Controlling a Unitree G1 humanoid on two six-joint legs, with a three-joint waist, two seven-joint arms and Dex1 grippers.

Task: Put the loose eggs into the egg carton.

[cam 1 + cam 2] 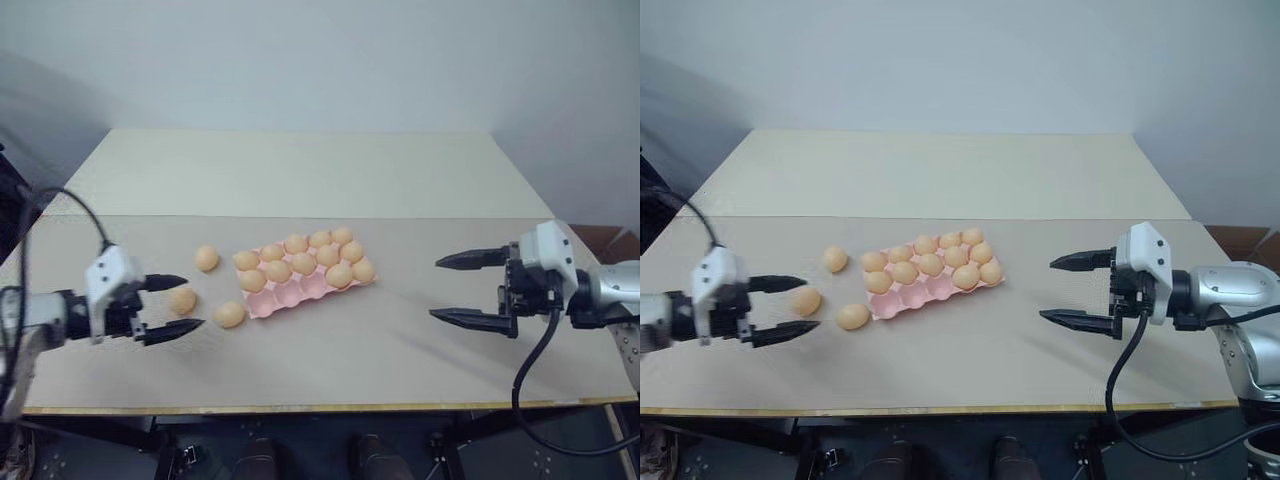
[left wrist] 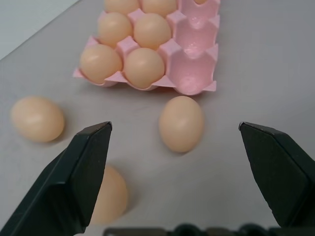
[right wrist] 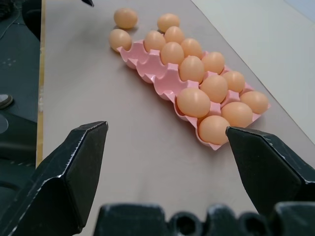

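The pink egg carton (image 1: 290, 295) lies mid-table, with eggs in most cups and three bare cups in its near row. Three loose eggs rest on the table to its left: one (image 1: 207, 258) farther back, one (image 1: 230, 315) by the carton's near left corner, and one (image 1: 182, 300) between my left gripper's fingers. That left gripper (image 1: 195, 302) is open, low over the table, and in the left wrist view this egg (image 2: 110, 194) sits partly behind one finger (image 2: 74, 182). My right gripper (image 1: 434, 289) is open and empty, well right of the carton, pointing toward it.
The grey-beige tabletop (image 1: 380, 350) has a near edge just below both arms, and a paler table section (image 1: 300, 170) lies behind against the wall. A black cable (image 1: 530, 390) hangs from my right wrist past the table's edge.
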